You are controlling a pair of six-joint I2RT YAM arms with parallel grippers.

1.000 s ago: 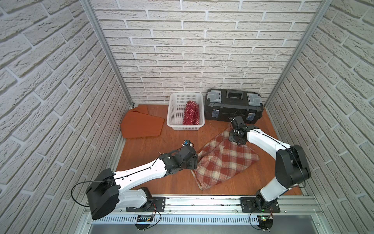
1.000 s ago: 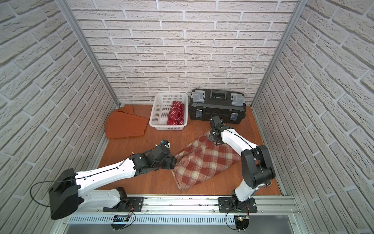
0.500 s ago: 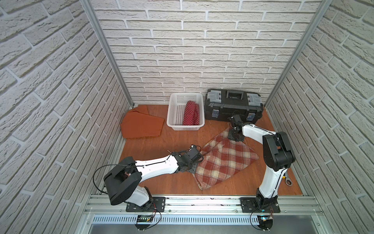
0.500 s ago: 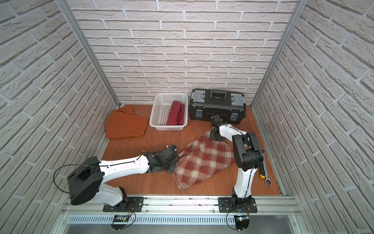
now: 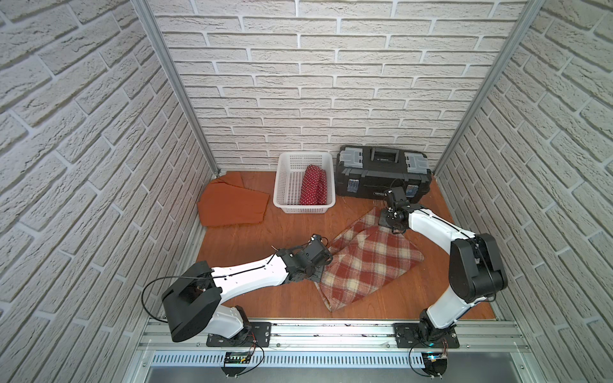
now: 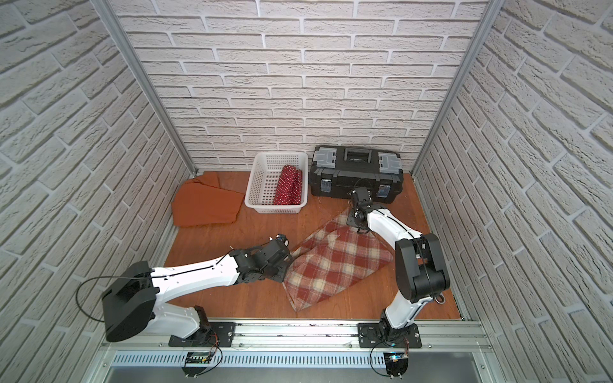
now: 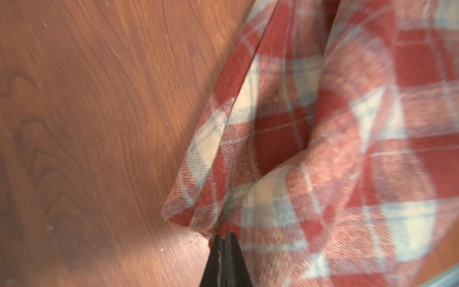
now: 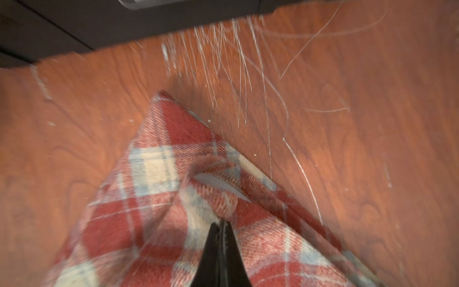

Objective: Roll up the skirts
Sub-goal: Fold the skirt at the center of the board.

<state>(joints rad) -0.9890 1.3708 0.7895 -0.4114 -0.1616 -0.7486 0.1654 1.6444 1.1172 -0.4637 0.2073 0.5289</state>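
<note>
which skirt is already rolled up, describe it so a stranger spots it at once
Look to the back brick wall, where a white mesh basket sits beside the black toolbox. Lying inside it is the polka-dot skirt, a rolled bundle. It alone is dark red with white dots; the orange skirt and the plaid skirt lie on the wooden table outside.

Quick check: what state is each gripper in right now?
Left gripper: shut on the plaid skirt.
Right gripper: shut on the plaid skirt too.
</note>
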